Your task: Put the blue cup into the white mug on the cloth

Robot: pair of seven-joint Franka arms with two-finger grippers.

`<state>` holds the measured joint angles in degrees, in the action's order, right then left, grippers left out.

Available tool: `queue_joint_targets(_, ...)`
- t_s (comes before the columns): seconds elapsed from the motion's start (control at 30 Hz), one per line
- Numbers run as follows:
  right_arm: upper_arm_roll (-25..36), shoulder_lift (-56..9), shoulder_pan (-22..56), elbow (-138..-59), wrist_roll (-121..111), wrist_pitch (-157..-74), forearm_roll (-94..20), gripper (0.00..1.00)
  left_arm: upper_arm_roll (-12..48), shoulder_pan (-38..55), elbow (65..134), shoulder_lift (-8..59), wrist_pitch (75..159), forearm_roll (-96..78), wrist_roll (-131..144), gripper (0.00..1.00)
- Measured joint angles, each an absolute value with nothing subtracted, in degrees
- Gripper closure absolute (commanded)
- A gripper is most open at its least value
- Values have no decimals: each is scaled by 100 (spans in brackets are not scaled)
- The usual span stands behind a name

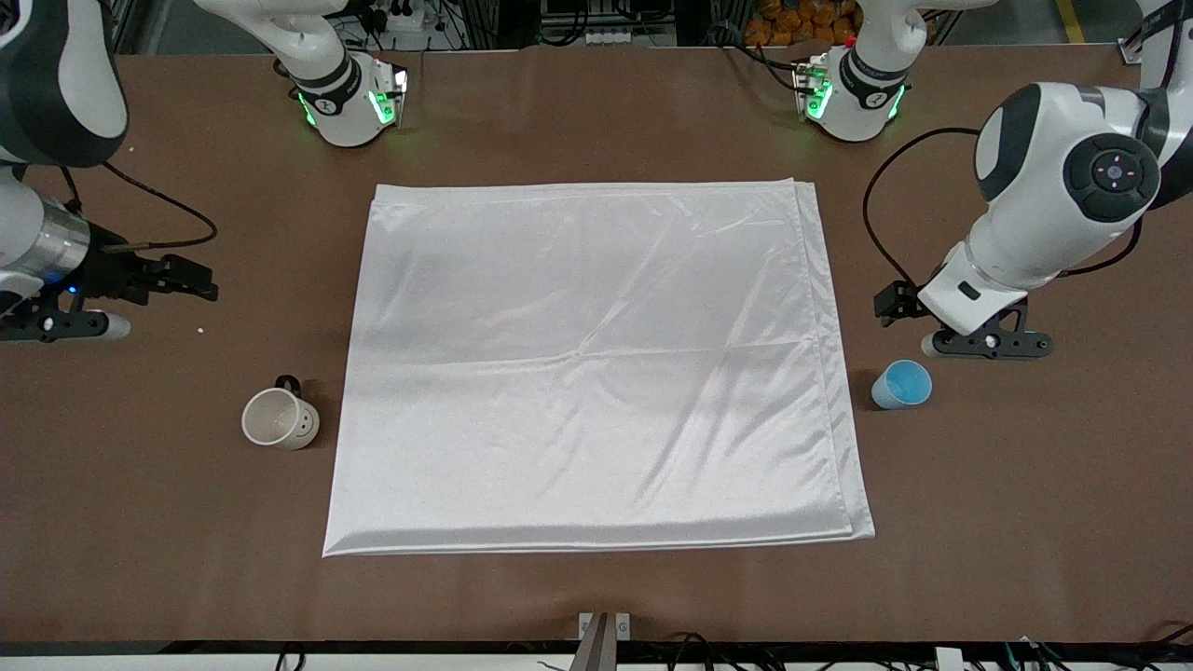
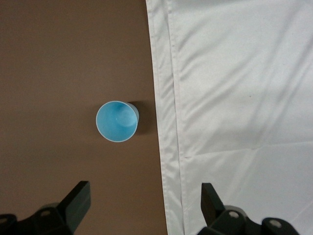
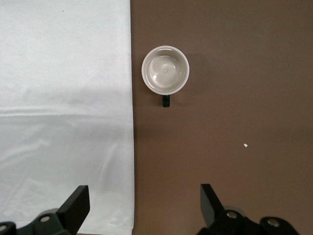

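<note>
From the front view I see the cloth (image 1: 596, 363) spread mid-surface. The white mug (image 1: 279, 418) stands off it toward the right arm's end, the blue cup (image 1: 902, 384) off it toward the left arm's end. In the left wrist view, my left hand (image 2: 145, 205) hangs over the cup, fingers apart. In the right wrist view, my right hand (image 3: 145, 205) hangs spread near the mug.
</note>
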<state>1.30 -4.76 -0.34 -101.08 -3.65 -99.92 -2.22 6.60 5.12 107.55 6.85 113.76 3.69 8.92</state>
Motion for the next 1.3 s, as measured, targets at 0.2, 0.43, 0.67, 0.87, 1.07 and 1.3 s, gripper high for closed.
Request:
queue_joint_targets(0.2, 125, -633, -25, -10862, -368, -10952, -222, 0, 659, 472, 11092, 835, 11973, 371, 891, 0)
queue_joint_targets(0.43, 121, -1019, -16, -11185, -372, -11595, -222, 0, 660, 470, 11205, 1101, 12329, 371, 891, 0)
queue_joint_targets(0.67, 114, -1516, 32, -11197, -375, -12193, -222, 0, 660, 470, 11269, 1344, 12662, 371, 890, 0)
queue_joint_targets(0.87, 114, -1898, 51, -11197, -377, -12685, -222, 0, 659, 458, 11283, 1539, 12928, 532, 886, 0)
queue_joint_targets(1.07, 128, -2125, 52, -11194, -377, -12959, -222, 0, 655, 354, 11316, 1738, 13248, 691, 881, 0)
queue_joint_targets(1.3, 203, -2201, 51, -11191, -377, -13054, -222, 1, 652, 186, 11379, 1971, 13698, 825, 836, 0)
